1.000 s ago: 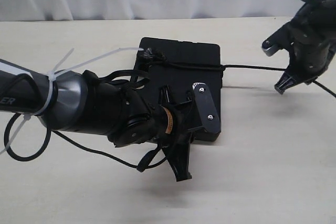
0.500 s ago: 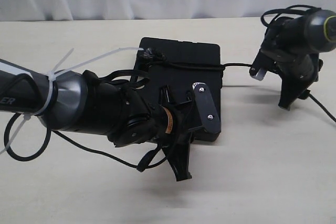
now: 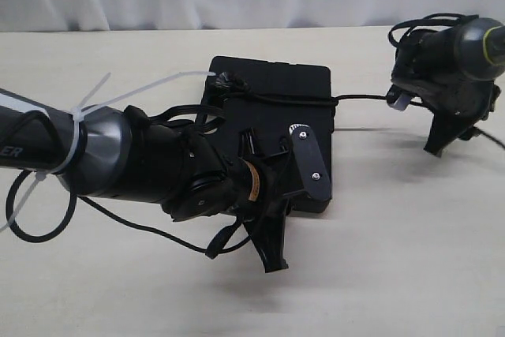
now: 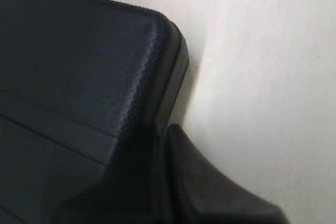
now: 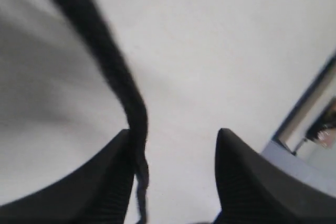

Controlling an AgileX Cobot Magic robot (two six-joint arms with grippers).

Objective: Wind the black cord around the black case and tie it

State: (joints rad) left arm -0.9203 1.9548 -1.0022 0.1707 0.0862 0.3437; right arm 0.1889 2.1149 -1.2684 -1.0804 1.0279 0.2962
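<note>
Right gripper [image 5: 174,136] jaws apart; black cord [image 5: 113,72] lies along one finger, not pinched.
From there the cord spans the gap above the table [image 3: 394,234] to the black case [image 3: 276,80] and crosses its lid, so a wrap looks underway. Left gripper [image 3: 286,199] is shut, one finger flat on the lid's near right corner, probably pinning the case against cord tension.

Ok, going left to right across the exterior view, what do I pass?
White zip tie on the left arm → black case → black cord, its free stretch → right hand. The left hand overlaps the case, so it is left out.
</note>
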